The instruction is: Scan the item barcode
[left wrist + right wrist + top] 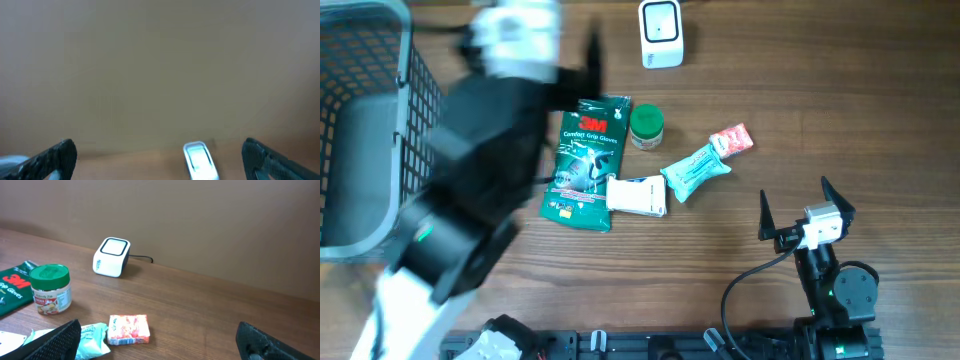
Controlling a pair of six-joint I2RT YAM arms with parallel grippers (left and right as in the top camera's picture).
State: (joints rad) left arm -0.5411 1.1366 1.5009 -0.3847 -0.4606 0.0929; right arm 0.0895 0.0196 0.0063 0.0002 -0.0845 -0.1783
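Items: five lie in a loose cluster mid-table, none held.
- Gloves pack point(586, 165), green with 3M print, flat, leftmost of the cluster. Its left edge sits under or right beside the left arm; the blur makes it hard to tell which.
- Jar point(646, 125) with green lid, upright, just beside the pack's upper right corner.
- White box point(638, 195), flat, touching the pack's lower right part.
- Teal pouch point(697, 171), lying tilted, its lower end against the box.
- Red packet point(732, 141), small, just past the pouch's upper end.

Scanner point(661, 33): white, at the far edge of the table point(820, 100), well apart from the cluster. Its window faces up and forward in the right wrist view, and a dark cord point(142, 258) runs off behind it.

Left gripper point(159, 159): fingers spread wide, nothing between them, nothing held. Its camera looks mostly at the plain wall, with the scanner low in the frame between the fingers. From overhead the left arm is heavily blurred and spans from the near left edge up toward the pack's top.

Right gripper point(800, 208): fingers spread wide, empty, above bare wood at the near right, well apart from the items. Its view takes in the red packet, pouch, jar, pack corner and scanner.

Wire basket point(405, 120): grey, at the far left, partly behind the left arm.

Black cable point(750, 275): loops on the table by the right arm's base.
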